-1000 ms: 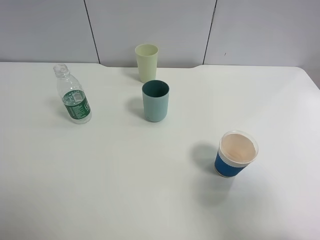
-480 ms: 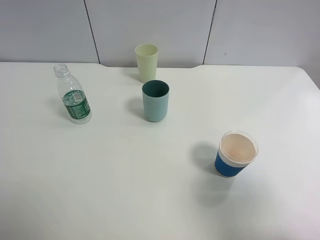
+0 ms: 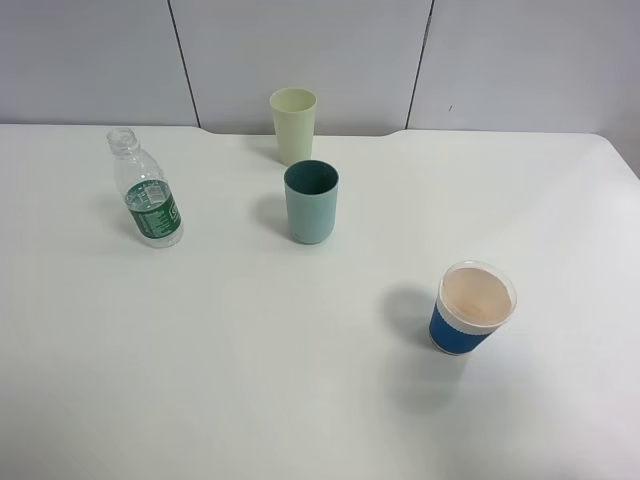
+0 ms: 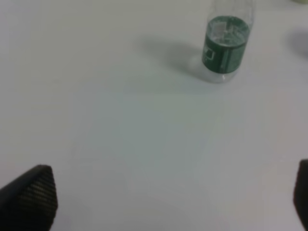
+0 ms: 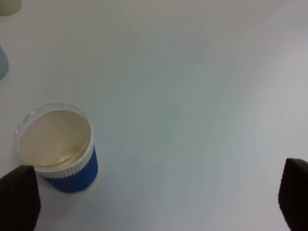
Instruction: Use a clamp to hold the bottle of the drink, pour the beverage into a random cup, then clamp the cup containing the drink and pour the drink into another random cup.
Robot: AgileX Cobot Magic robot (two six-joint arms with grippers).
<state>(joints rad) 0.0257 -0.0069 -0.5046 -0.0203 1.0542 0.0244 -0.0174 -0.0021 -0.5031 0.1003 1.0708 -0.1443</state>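
A clear uncapped bottle (image 3: 146,190) with a green label stands upright at the table's left; it also shows in the left wrist view (image 4: 226,43). A teal cup (image 3: 311,202) stands at mid-table, a pale yellow cup (image 3: 293,125) behind it. A blue cup with a white rim (image 3: 472,308) stands at the right, also in the right wrist view (image 5: 57,147). No arm shows in the exterior view. My left gripper (image 4: 173,204) is open, well short of the bottle. My right gripper (image 5: 156,204) is open, with the blue cup near one fingertip.
The white table (image 3: 250,350) ends at a grey panelled wall (image 3: 320,50) at the back. A sliver of the teal cup (image 5: 2,62) and the yellow cup's base (image 5: 8,6) show at the edge of the right wrist view.
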